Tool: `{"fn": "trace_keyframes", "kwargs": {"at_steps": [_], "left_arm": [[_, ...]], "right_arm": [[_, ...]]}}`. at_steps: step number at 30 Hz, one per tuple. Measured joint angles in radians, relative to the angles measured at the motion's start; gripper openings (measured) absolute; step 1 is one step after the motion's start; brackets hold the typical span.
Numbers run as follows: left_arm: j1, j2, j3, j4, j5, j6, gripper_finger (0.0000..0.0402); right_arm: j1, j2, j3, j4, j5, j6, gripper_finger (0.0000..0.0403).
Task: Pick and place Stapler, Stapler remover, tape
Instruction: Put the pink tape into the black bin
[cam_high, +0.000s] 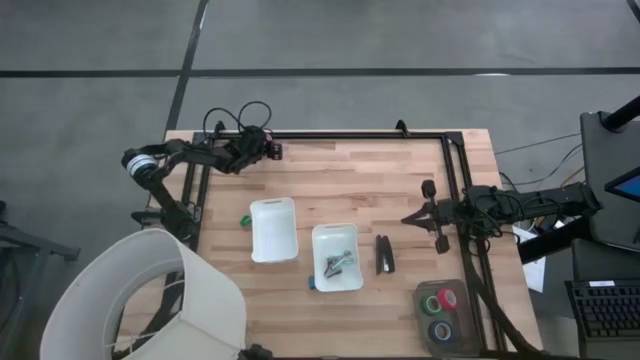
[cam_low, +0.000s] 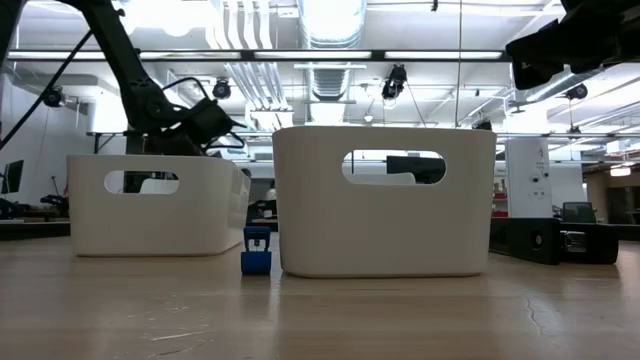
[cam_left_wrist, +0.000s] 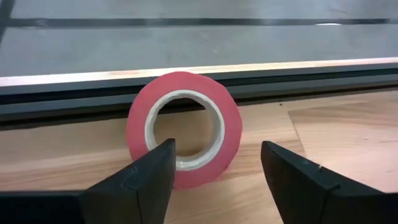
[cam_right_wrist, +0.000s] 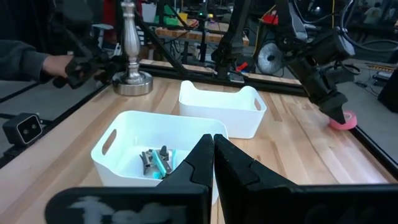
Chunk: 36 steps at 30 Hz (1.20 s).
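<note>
The high view looks straight down from well above, taking in the whole wooden table (cam_high: 340, 190) and both arms. The low view sits at table-top height, close to two white trays (cam_low: 385, 200), facing level across them into the room. The left wrist view looks from very near past its own fingers (cam_left_wrist: 140, 180) at a red tape roll (cam_left_wrist: 185, 127) by the table's far rail. The right wrist view looks leftward across the table, sharing both trays (cam_right_wrist: 149, 149) with the high and low views.
</note>
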<state>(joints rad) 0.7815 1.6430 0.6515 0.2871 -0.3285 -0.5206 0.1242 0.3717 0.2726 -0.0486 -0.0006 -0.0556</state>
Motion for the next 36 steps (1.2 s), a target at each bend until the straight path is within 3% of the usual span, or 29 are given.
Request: {"fn": "trace_keyframes", "kwargs": {"at_steps": [4, 10, 14, 20, 24, 28, 36], "left_arm": [[-0.021, 0.003, 0.003, -0.010, -0.053, 0.055, 0.0238], [-0.040, 0.006, 0.011, -0.039, -0.053, 0.180, 0.0238], [-0.040, 0.018, 0.011, -0.084, -0.114, 0.182, 0.0236], [-0.051, 0.034, 0.023, -0.095, -0.104, 0.236, 0.0236], [-0.052, 0.039, 0.023, -0.087, -0.135, 0.161, 0.0231], [-0.051, 0.043, 0.022, -0.087, -0.163, 0.152, 0.0192], [-0.053, 0.041, 0.024, -0.069, -0.149, 0.148, 0.0055]], "right_arm": [[0.000, 0.001, 0.000, 0.001, 0.000, 0.001, 0.0008], [0.000, 0.001, 0.000, 0.002, 0.001, 0.001, 0.0008], [0.000, 0.001, 0.000, 0.002, 0.001, -0.001, 0.0008], [0.000, 0.011, -0.001, 0.003, 0.003, -0.005, 0.0008], [-0.001, 0.026, -0.002, 0.004, 0.003, -0.015, 0.0008], [0.000, 0.048, -0.002, 0.008, 0.003, -0.015, 0.0008], [0.000, 0.060, -0.002, 0.017, 0.003, -0.007, 0.0008]]}}
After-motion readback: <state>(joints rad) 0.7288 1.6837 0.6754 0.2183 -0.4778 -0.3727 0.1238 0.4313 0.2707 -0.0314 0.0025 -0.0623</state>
